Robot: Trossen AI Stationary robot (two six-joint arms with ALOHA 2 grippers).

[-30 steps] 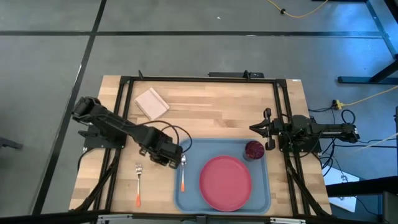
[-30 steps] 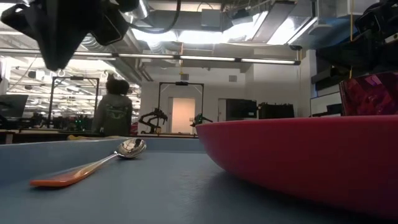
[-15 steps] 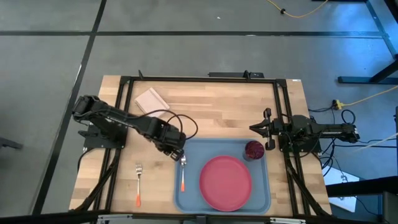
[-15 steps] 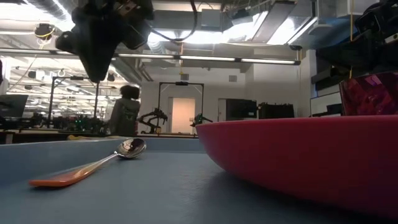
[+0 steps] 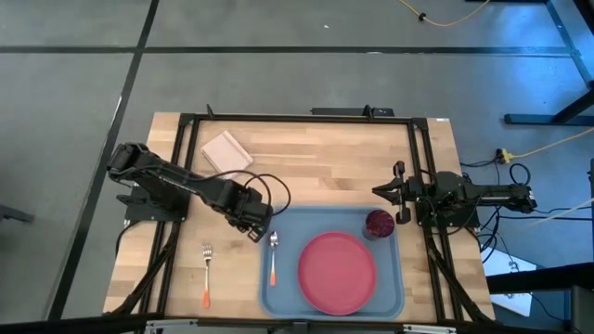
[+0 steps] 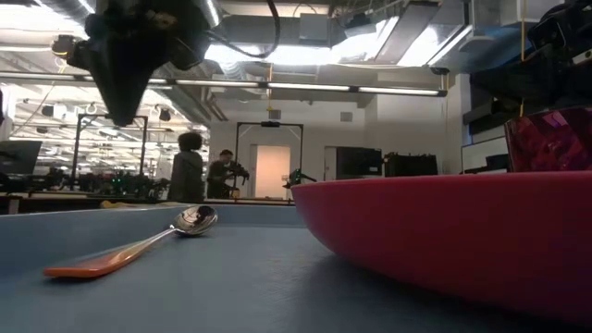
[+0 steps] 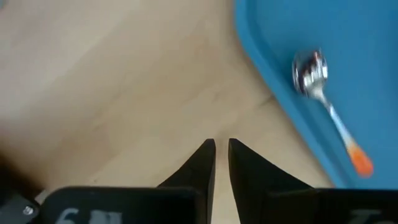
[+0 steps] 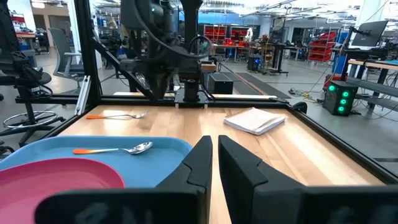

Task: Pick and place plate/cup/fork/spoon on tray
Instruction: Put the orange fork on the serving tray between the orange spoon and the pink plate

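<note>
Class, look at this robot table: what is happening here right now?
The robot is loading a blue tray. The plate, cup and spoon lie on it; the fork lies on the wooden table. The left gripper hovers empty, fingers nearly together, beside the tray's edge. The right gripper waits shut at the right side.

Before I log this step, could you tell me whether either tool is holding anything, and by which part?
Nothing is held. The left tool hangs empty over bare wood beside the tray; the spoon lies on the tray. The right tool is empty too.
</note>
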